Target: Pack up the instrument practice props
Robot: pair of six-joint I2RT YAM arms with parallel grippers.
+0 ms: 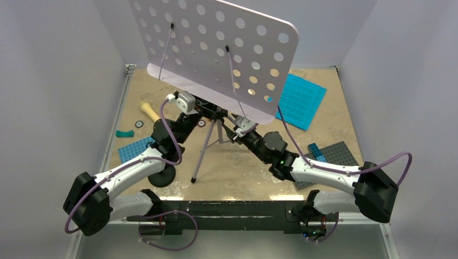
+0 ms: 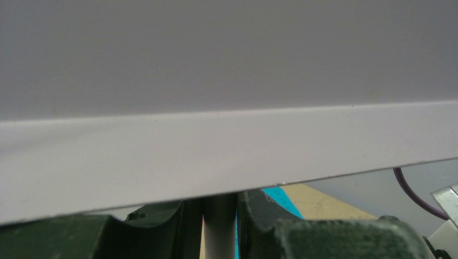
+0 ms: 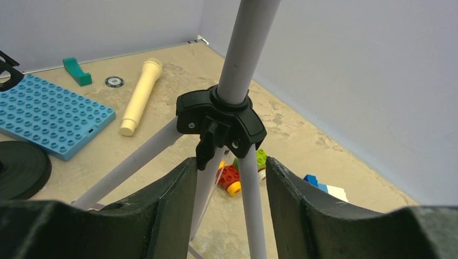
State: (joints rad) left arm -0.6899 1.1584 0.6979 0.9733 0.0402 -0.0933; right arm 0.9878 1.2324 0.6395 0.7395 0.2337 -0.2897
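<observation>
The lavender hole-punched music stand [image 1: 216,48] stands upright on its silver tripod [image 1: 204,151] in the middle of the table. Just under the panel [image 2: 227,81], my left gripper [image 2: 220,232] is shut on the stand's pole [image 2: 220,216]. My right gripper [image 3: 229,189] is open, straddling two tripod legs below the black hub [image 3: 221,121]; in the top view it sits right of the hub [image 1: 235,135]. Teal sheet-music pages [image 1: 300,100] lie at the back right. The cream microphone [image 3: 141,97] lies flat at the back left. The black round mic stand base [image 1: 162,175] sits front left.
A blue studded baseplate [image 3: 48,116] and a teal piece [image 3: 75,71] lie at the left. A grey baseplate [image 1: 337,154] lies at the right. Small coloured bricks [image 3: 237,175] sit beyond the tripod legs. Grey walls close in three sides.
</observation>
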